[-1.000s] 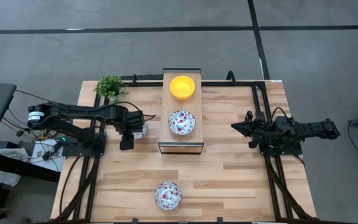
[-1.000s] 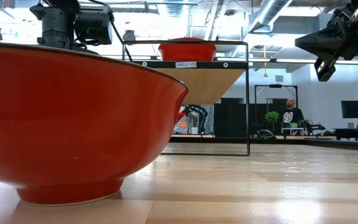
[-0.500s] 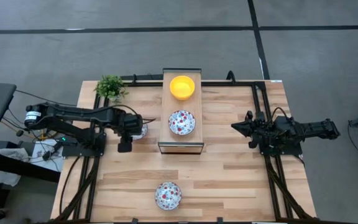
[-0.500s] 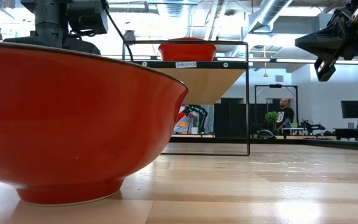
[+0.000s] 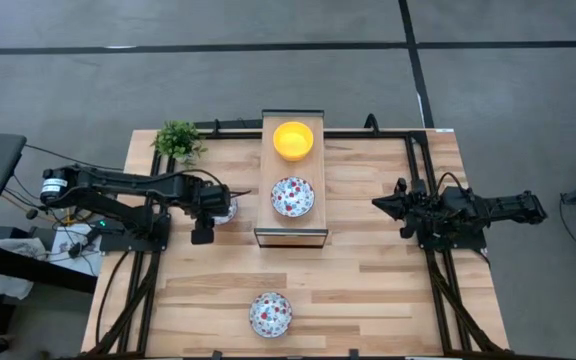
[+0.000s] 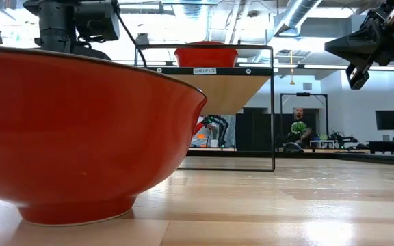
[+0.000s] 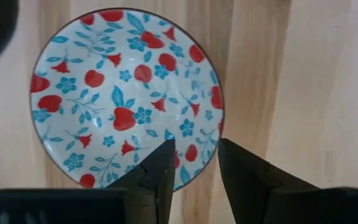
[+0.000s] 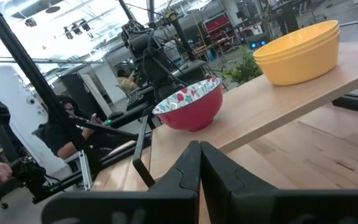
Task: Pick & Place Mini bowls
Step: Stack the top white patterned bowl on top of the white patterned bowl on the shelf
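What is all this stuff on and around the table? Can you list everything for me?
Floral bowls: three, white with red and blue flowers; one on the shelf, one near the table's front edge, one under the left pincer.
Yellow bowls: yellow, on the shelf's far end; the right wrist view shows a stack, number unclear.
Shelf: one, wooden top on a dark frame, mid-table.
Potted plant: one, green, far left corner.
Table: one, light wood.
People: several, around the room.
Left pincer: dark, open, above the floral bowl's rim.
Right pincer: dark, shut, waiting at the table's right side.
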